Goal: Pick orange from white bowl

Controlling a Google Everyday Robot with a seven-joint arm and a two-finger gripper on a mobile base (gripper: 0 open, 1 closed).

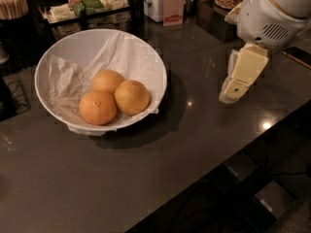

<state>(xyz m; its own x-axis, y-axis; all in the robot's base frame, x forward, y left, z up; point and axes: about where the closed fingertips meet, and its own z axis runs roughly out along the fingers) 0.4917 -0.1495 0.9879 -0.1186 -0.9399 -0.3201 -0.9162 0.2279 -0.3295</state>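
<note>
Showing a dark grey table (146,178), with the white bowl (73,45) taken as the reference landmark. The bowl stands upright on the table and is lined with crumpled white paper (63,81), which climbs its left and far walls. Three round fruits lie together in the bottom of the bowl, each touching its neighbours.

The orange (132,97) is pale yellow-orange and smooth, with no stem dot in sight. It sits on the right of the cluster, nearest the bowl's right wall. A deeper-orange fruit (97,108), its dark stem dot facing up, lies at the front left of the cluster. A slightly smaller pale fruit (108,81) lies behind both.

The pincer (232,92) is cream-coloured and points downward. It hangs well to the right of the bowl, outside its rim and over the table surface, beneath the rounded white arm housing (277,11). Whether the pincer is open or closed cannot be told from this view.

Beyond the bowl, along the far side of the table:
- a tray of packets (82,8) directly behind the bowl;
- a holder of wooden sticks (12,4) behind and to its left;
- a white appliance (154,1) and a small pale carton (173,11) behind and to its right;
- farther right, a dark box (214,18).
</note>
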